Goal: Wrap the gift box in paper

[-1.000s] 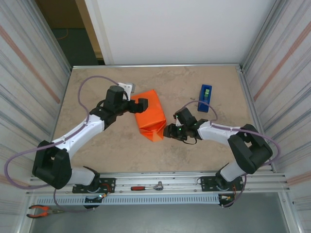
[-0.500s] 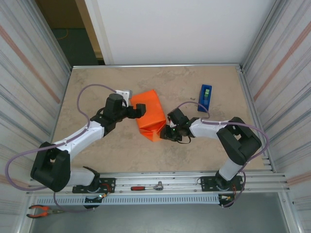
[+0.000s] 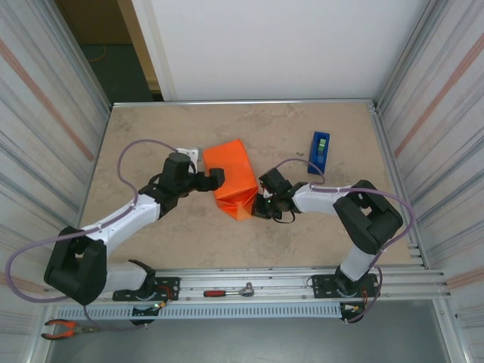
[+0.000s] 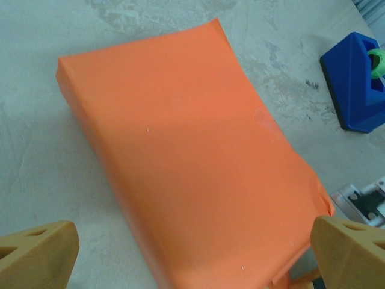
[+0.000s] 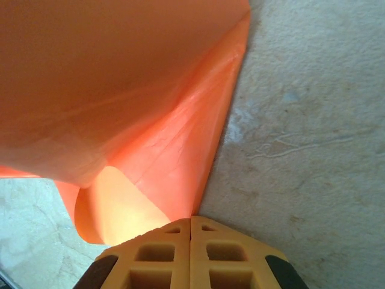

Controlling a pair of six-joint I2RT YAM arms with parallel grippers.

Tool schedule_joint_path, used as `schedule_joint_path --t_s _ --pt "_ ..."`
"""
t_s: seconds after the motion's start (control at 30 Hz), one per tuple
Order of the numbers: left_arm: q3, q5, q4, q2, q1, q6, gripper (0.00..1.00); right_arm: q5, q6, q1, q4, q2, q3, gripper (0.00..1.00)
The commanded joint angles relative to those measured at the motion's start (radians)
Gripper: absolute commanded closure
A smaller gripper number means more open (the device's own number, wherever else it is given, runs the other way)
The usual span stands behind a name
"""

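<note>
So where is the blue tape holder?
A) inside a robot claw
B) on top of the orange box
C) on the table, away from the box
C: the blue tape holder stands on the table, apart from the orange box and off to its right, with no claw touching it.

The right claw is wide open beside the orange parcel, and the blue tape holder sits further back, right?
Not quite: the right gripper is pinched shut on a flap of the paper, as the right wrist view shows. The rest holds.
</note>
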Motion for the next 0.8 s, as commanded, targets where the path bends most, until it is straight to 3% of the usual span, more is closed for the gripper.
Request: schedule_joint_path --t_s 0.0,0.2,0.47,0.77 --pt "-0.050 0.035 -0.046 -0.051 -0.028 -0.019 0.01 -0.021 0.021 0.007 0.030 -0.003 0.016 1.00" --pt "-0.143 0.031 -0.055 -0.124 -0.120 -0.021 0.06 -0.046 0.042 -0.010 0.037 -0.049 0.018 1.00" --pt "-0.270 0.004 0.035 -0.159 -0.306 -0.058 0.56 -0.108 0.089 -0.046 0.085 -0.076 0.018 1.00" --pt "-0.294 -0.034 0.192 -0.024 -0.458 -0.063 0.58 -0.162 0.147 -0.064 0.150 -0.074 0.016 1.00"
